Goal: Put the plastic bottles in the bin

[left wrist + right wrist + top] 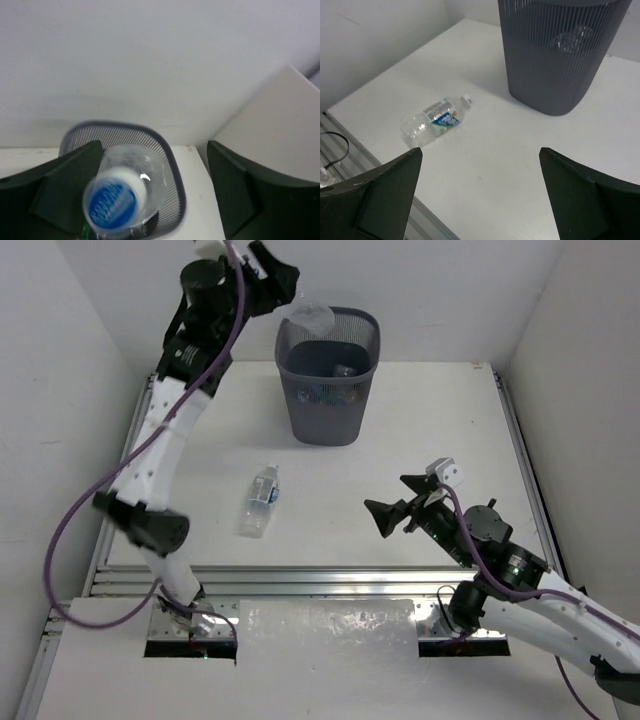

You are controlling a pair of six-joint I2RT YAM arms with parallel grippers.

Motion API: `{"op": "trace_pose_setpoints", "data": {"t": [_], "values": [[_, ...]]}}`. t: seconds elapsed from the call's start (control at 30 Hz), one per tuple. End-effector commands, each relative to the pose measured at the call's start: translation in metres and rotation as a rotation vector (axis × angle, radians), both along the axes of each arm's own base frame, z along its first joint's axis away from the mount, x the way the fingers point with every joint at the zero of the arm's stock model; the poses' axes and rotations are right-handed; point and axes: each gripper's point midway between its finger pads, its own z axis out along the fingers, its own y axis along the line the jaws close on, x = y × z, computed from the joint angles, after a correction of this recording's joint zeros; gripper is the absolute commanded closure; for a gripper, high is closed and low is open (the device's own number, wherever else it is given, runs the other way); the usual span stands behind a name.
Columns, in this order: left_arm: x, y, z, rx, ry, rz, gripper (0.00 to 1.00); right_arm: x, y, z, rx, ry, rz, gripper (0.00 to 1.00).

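Bin [326, 420]: dark grey mesh, upright, far centre of worktop [430, 440], bottles inside [340, 372].
Clear bottle [258, 502]: blue-green label, lying at bin's 7 o'clock, cap toward 12.
Blue-ended bottle [122, 192]: blurred, above bin's 11 o'clock rim.

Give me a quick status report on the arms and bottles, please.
Left gripper open over the bin, blue-capped bottle loose between its fingers. Right gripper open, empty. Second bottle lying on the table, nothing blocking it.

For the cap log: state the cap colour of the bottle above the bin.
Blue with pale lettering. The cap shows best in the left wrist view.
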Motion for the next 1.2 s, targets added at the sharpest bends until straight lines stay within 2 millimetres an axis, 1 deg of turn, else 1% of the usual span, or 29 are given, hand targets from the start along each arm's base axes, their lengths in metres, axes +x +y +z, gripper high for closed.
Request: {"op": "trace_pose_setpoints", "data": {"t": [0.0,0.03,0.07,0.1,0.13,0.17,0.2,0.23,0.27,0.3,0.33,0.37,0.4,0.43,0.47,0.5,0.57,0.63,0.67,0.73,0.77,0.87,0.9,0.93,1.0,1.03,1.07,1.1,1.17], "values": [[0.066,0.003,-0.044,0.082,0.09,0.066,0.12,-0.001,-0.002,0.01,-0.029,0.014,-0.003,0.01],[0.074,0.004,-0.043,0.091,0.077,0.062,0.01,-0.002,-0.002,0.01,-0.032,0.016,0.003,0.01],[0.076,-0.002,-0.037,0.099,0.042,0.022,0.0,-0.002,-0.002,0.012,-0.032,0.018,0.003,0.01],[0.076,-0.002,-0.037,0.102,0.036,0.013,0.0,-0.002,-0.002,0.01,-0.041,0.026,-0.002,0.01],[0.077,-0.001,-0.049,0.115,0.061,0.016,0.0,-0.002,-0.002,0.009,-0.049,0.03,0.002,0.01],[0.075,0.002,-0.047,0.112,0.05,0.032,0.0,-0.002,-0.003,0.009,-0.056,0.031,0.002,0.01],[0.051,0.014,-0.019,0.095,0.003,0.054,0.0,-0.002,-0.003,0.006,-0.067,0.041,0.0,0.01],[0.047,0.023,-0.039,0.111,0.054,0.098,0.0,-0.003,-0.004,0.004,-0.072,0.042,0.002,0.01],[0.036,0.029,-0.045,0.111,0.082,0.116,0.0,-0.003,-0.004,0.003,-0.067,0.041,0.0,0.01],[-0.002,0.037,-0.018,0.094,0.044,0.12,0.0,-0.003,-0.004,0.003,-0.06,0.039,0.0,0.01],[-0.009,0.046,-0.053,0.13,0.13,0.176,0.0,-0.004,-0.004,0.003,-0.05,0.032,0.003,0.01],[-0.044,0.057,-0.044,0.12,0.129,0.19,0.0,-0.003,-0.004,0.001,-0.045,0.034,0.001,0.01],[-0.057,0.056,-0.057,0.134,0.152,0.183,0.0,-0.004,-0.003,0.0,-0.045,0.034,0.004,0.01],[-0.067,0.051,-0.105,0.183,0.249,0.166,0.0,-0.004,-0.002,-0.001,-0.047,0.036,0.012,0.01],[-0.088,0.055,-0.142,0.219,0.334,0.158,0.0,-0.004,0.0,-0.003,-0.054,0.044,0.016,0.01],[-0.096,0.058,-0.141,0.221,0.344,0.152,0.0,-0.004,0.0,-0.004,-0.057,0.045,0.016,0.01],[-0.116,0.062,-0.239,0.347,0.58,0.115,0.0,-0.006,0.003,-0.007,-0.065,0.06,0.036,0.01],[-0.127,0.063,-0.288,0.43,0.702,0.079,0.0,-0.007,0.006,-0.01,-0.068,0.069,0.049,0.01],[-0.131,0.062,-0.324,0.474,0.798,0.058,0.0,-0.007,0.007,-0.009,-0.059,0.065,0.052,0.01],[-0.139,0.055,-0.357,0.496,0.894,0.002,0.0,-0.007,0.008,-0.011,-0.051,0.062,0.052,0.01],[-0.146,0.054,-0.385,0.521,0.962,-0.013,0.0,-0.006,0.008,-0.014,-0.051,0.064,0.052,0.01],[-0.148,0.063,-0.422,0.562,1.04,0.021,0.0,-0.008,0.013,-0.02,-0.043,0.073,0.07,0.01],[-0.146,0.065,-0.43,0.569,1.052,0.033,0.0,-0.008,0.014,-0.022,-0.041,0.077,0.074,0.01],[-0.147,0.067,-0.445,0.585,1.092,0.035,0.0,-0.008,0.016,-0.022,-0.038,0.078,0.078,0.01],[-0.146,0.07,-0.465,0.592,1.14,0.043,0.0,-0.009,0.018,-0.026,-0.044,0.085,0.087,0.01],[-0.148,0.072,-0.484,0.606,1.189,0.049,0.0,-0.009,0.019,-0.027,-0.046,0.085,0.094,0.01],[-0.15,0.073,-0.493,0.607,1.213,0.053,0.0,-0.009,0.019,-0.027,-0.047,0.084,0.094,0.01],[-0.151,0.069,-0.5,0.585,1.235,0.051,0.03,-0.009,0.019,-0.027,-0.05,0.082,0.095,0.01],[-0.156,0.057,-0.51,0.558,1.248,0.015,0.14,-0.008,0.019,-0.027,-0.057,0.077,0.096,0.01]]}}
